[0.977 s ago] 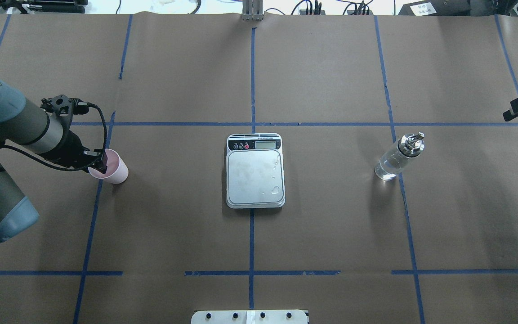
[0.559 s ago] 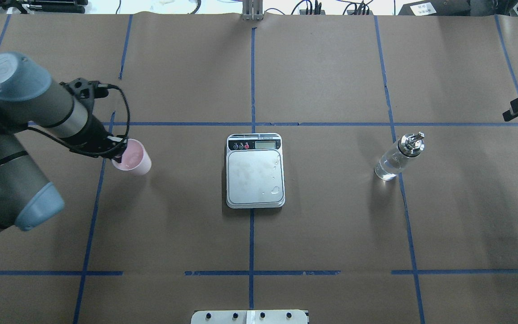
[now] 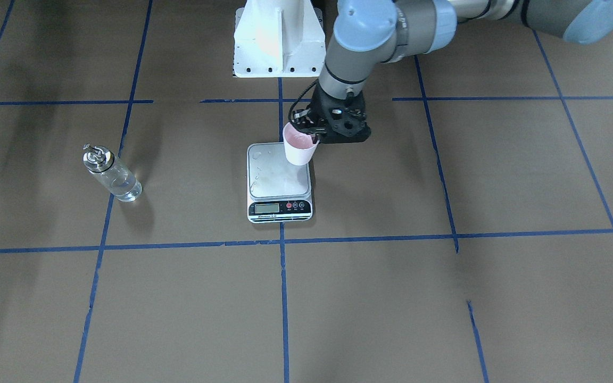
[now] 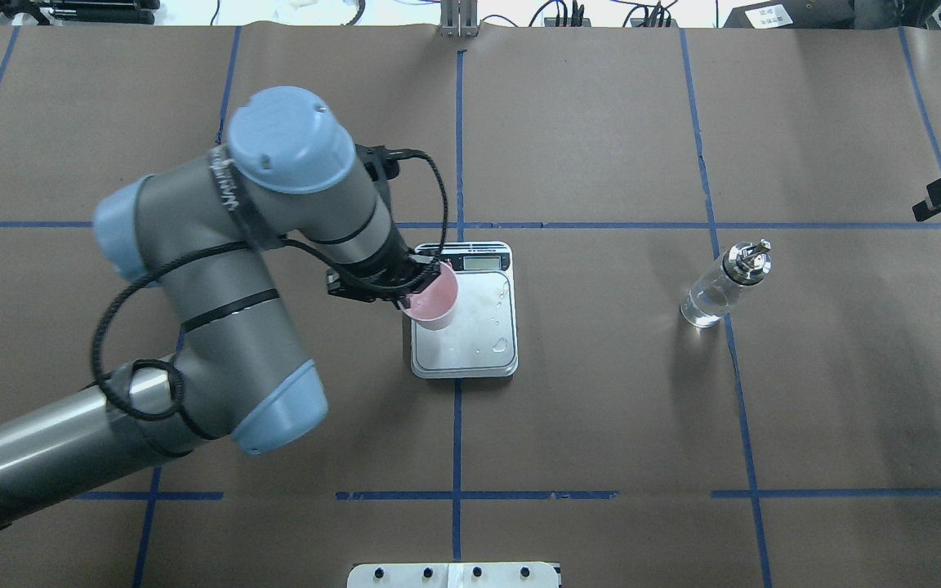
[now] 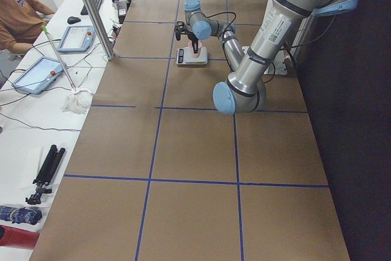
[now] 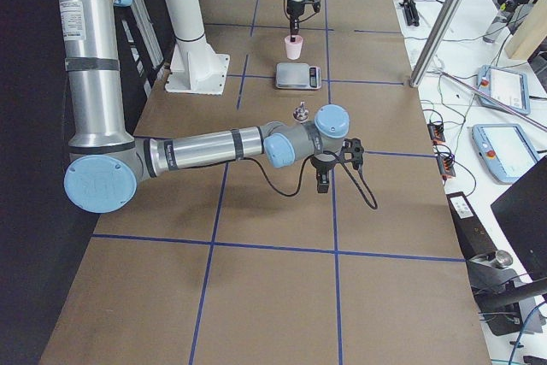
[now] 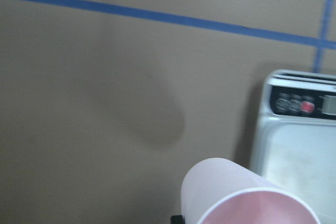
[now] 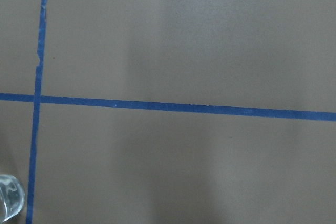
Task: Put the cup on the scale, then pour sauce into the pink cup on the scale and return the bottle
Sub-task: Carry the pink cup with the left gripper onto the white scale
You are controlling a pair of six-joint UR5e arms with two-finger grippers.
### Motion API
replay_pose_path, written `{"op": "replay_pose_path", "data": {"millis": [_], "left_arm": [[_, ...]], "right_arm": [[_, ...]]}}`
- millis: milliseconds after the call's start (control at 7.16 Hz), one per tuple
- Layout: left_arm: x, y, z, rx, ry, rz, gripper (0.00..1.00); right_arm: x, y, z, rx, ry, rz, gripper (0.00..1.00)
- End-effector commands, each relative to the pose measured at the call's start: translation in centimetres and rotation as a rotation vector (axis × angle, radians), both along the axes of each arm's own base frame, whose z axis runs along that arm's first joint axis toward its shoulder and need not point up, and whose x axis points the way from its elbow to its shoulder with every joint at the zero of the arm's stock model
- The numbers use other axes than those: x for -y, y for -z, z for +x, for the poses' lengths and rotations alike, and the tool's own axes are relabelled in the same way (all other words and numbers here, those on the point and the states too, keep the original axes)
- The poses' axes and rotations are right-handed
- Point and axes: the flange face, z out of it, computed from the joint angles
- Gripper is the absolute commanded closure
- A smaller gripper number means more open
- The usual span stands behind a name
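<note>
My left gripper (image 4: 415, 287) is shut on the rim of the pale pink cup (image 4: 433, 300), which hangs upright just above the robot-left edge of the scale (image 4: 479, 331). The front view shows the cup (image 3: 299, 150) over the silver platform of the scale (image 3: 274, 178). In the left wrist view the cup (image 7: 247, 198) fills the bottom, with the scale (image 7: 299, 156) to its right. The clear glass bottle (image 4: 720, 287) of sauce stands alone on the table's right. My right gripper (image 6: 323, 180) hovers near it, pointing down; it is wide open.
Brown paper with blue tape lines covers the table. A white robot base (image 3: 277, 37) stands behind the scale. Water drops lie on the scale's platform. The bottle's edge (image 8: 9, 203) shows in the corner of the right wrist view. A person sits at a side desk (image 5: 18, 10).
My left arm has swung right, carrying the cup from the table's left side to above the scale. The bottle and the right arm have stayed where they were.
</note>
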Motion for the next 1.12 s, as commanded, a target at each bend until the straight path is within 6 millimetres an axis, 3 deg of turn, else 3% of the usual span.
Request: {"op": "replay_pose_path", "data": {"millis": [0,419,559,698,838,977], "left_arm": [[0.7,2.7,5.3,0.034,0.0,-0.002,1.0],[-0.1,1.4,6.2,0.063,-0.002,0.003,1.0],[-0.1,-1.1,6.2,0.089,-0.004,-0.01,1.0],[0.1,-0.8,5.9,0.089,0.011,0.009,1.0],[0.1,-0.9,5.9,0.09,0.01,0.008,0.68],[0.0,-0.3,5.6,0.075,0.008,0.014,0.16]], "right_arm": [[-0.1,-0.2,0.0,0.003,0.002,-0.005,0.0],[0.0,0.0,0.0,0.004,0.002,-0.002,0.0],[-0.1,-0.1,0.0,0.004,0.002,-0.003,0.0],[-0.1,-0.1,0.0,0.004,0.001,-0.005,0.0],[0.0,0.0,0.0,0.004,0.001,-0.003,0.0],[0.0,0.0,0.0,0.004,0.001,-0.003,0.0]]}}
